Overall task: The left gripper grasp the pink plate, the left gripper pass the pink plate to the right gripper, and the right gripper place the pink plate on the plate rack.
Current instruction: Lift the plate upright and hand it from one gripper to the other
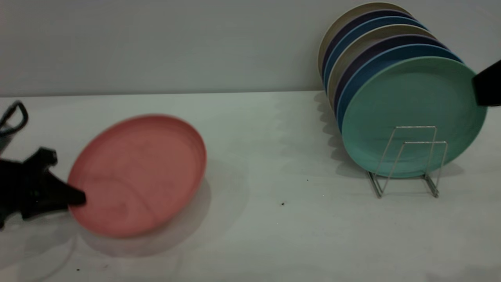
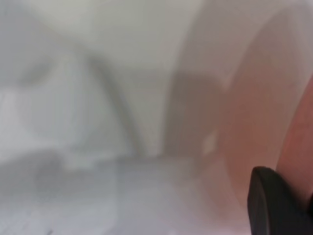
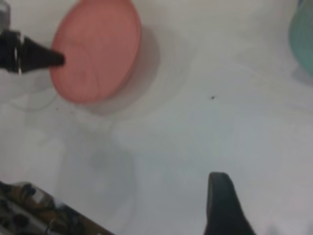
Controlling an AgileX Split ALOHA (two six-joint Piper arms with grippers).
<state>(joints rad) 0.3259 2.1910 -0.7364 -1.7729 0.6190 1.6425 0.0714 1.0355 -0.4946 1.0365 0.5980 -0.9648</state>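
Note:
The pink plate [image 1: 137, 176] is held tilted at the left of the table, its face turned toward the exterior camera and its lower rim close to the tabletop. My left gripper [image 1: 76, 197] is shut on the plate's left rim. One of its fingers [image 2: 274, 205] lies against the pink surface [image 2: 264, 122] in the left wrist view. The right wrist view shows the plate [image 3: 95, 49] and the left gripper [image 3: 56, 58] far off. My right gripper [image 1: 487, 84] hangs at the far right beside the racked plates, open and empty; one of its fingers [image 3: 222, 205] shows over bare table. The plate rack [image 1: 407, 160] has free front loops.
The rack holds a row of upright plates, a mint-green plate [image 1: 411, 113] at the front, then blue, dark purple and beige ones. The green plate's edge shows in the right wrist view [image 3: 303, 39]. The white table [image 1: 274, 156] lies between the pink plate and the rack.

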